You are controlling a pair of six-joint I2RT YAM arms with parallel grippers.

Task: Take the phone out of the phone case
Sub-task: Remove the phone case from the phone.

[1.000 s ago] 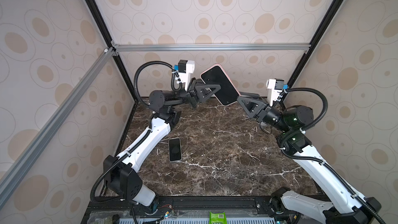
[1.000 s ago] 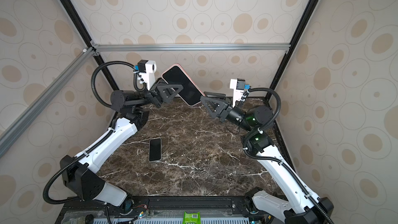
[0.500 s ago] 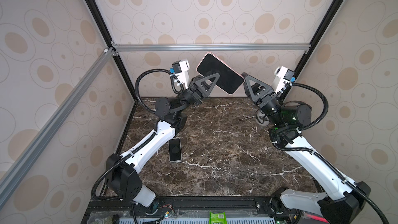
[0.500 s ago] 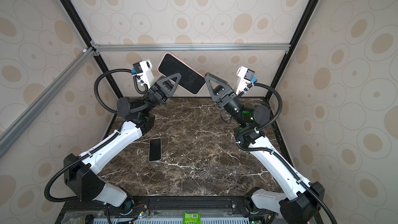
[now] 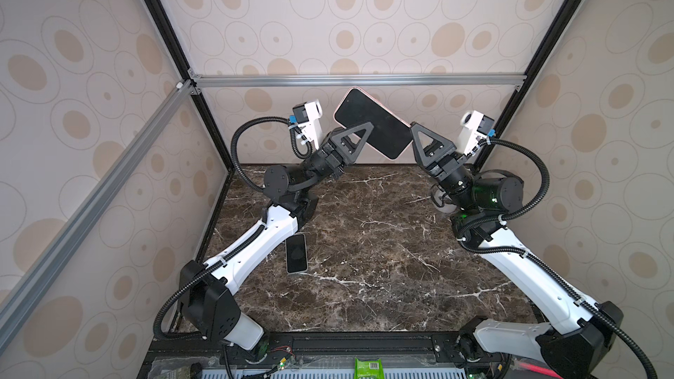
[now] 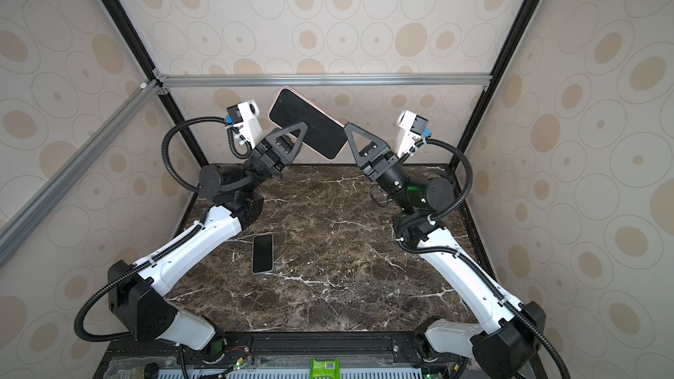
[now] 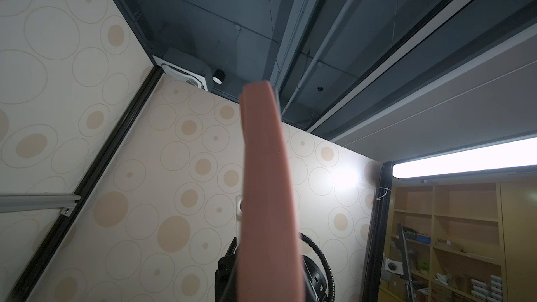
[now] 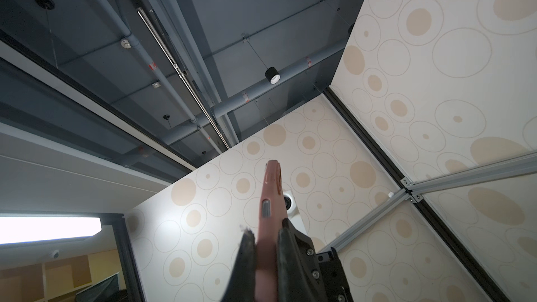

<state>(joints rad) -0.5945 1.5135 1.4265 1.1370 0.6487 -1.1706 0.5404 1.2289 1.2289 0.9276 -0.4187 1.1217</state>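
Two phones (image 5: 372, 123), seemingly one pink case (image 7: 267, 199)

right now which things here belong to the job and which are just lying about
Job: phone in its pink phone case; left gripper, right gripper, both shut on the case.
Lying about: second phone on the table; green packet at front edge.

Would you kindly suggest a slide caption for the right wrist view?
Right gripper closed on the pink phone case, seen edge-on against the patterned wall.

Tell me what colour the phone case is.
The phone case is salmon pink, clearest in the left wrist view.
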